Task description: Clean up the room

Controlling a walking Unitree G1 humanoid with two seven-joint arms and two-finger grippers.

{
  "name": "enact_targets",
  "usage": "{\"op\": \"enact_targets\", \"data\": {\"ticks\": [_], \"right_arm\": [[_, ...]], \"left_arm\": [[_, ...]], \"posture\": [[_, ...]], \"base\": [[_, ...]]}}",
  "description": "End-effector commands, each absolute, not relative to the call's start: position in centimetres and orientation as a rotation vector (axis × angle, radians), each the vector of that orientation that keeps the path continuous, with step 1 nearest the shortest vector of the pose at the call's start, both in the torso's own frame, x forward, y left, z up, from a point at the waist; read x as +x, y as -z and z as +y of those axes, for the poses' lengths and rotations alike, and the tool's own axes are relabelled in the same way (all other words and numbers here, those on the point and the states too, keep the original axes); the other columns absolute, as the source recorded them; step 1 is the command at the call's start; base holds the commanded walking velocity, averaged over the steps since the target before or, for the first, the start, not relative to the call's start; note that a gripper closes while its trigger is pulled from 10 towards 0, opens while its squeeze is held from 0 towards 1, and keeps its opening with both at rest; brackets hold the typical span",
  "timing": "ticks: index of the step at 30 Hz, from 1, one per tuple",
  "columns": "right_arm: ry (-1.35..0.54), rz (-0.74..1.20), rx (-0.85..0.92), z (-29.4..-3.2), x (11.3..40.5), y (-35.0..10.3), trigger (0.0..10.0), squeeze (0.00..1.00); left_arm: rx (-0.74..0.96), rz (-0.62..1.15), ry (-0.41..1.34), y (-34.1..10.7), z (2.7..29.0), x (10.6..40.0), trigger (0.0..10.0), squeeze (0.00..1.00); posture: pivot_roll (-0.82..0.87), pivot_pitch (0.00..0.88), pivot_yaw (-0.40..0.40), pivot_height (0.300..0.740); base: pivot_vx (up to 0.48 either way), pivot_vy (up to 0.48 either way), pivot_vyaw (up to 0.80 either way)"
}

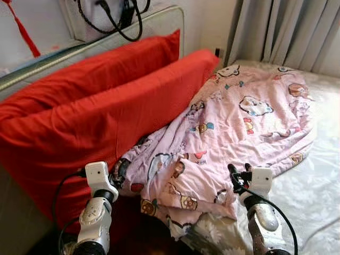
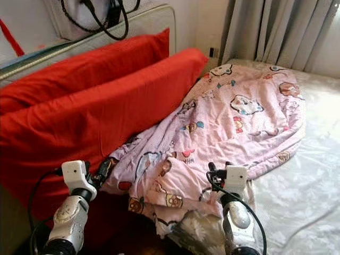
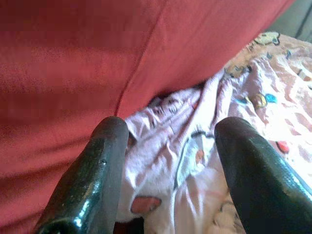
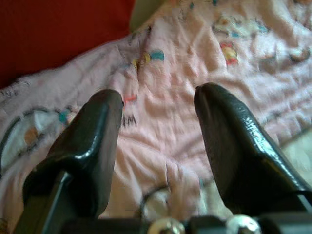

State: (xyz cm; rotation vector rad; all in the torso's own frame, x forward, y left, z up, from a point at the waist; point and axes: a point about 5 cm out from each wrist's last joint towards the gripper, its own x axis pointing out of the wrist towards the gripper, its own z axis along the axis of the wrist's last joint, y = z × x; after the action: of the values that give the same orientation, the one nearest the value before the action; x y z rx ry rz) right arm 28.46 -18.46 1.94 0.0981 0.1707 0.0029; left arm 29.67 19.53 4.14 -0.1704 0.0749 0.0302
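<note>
Right now the crumpled pink cotton quilt with cartoon prints lies bunched across the head half of the bed, its near edge folded over itself and one side running up against the front red pillow. Nothing looks tidied yet, I'd say: it's unfolded, unspread, all of that work ahead.

Left gripper hovers at the quilt's near-left corner, right where the fabric meets the pillow, fingers spread wide and empty. Right gripper hangs over the quilt's folded near edge, fingers likewise parted, gripping nothing. Both look poised for a two-handed grab at that edge.

Moving outward: two large red fabric pillows lean against the pale padded headboard, with black cables looped above it. Beyond the quilt, the white floral-textured mattress cover lies bare, and grey pleated curtains hang behind.
</note>
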Motion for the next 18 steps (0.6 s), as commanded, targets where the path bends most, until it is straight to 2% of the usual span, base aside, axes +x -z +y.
{"op": "enact_targets", "data": {"ticks": [1, 4, 18], "right_arm": [[-0.006, 0.177, 0.102, -18.26, 28.44, -1.93, 10.0, 0.00], [-0.007, 0.160, 0.095, -18.36, 28.42, -2.10, 10.0, 0.00], [-0.018, 0.183, 0.101, -18.47, 28.13, -1.68, 10.0, 0.00]], "left_arm": [[-0.176, 0.065, -0.024, -4.56, 19.44, 29.97, 10.0, 0.00], [-0.179, 0.064, -0.024, -4.58, 19.40, 30.00, 10.0, 0.00], [-0.173, 0.088, -0.001, -4.58, 18.80, 30.23, 10.0, 0.00]], "posture": [[0.03, 0.061, 0.036, 0.646], [0.03, 0.062, 0.035, 0.631], [0.03, 0.067, 0.029, 0.631]], "base": [[0.000, 0.000, 0.00], [0.000, 0.000, 0.00], [0.000, 0.000, 0.00]]}}
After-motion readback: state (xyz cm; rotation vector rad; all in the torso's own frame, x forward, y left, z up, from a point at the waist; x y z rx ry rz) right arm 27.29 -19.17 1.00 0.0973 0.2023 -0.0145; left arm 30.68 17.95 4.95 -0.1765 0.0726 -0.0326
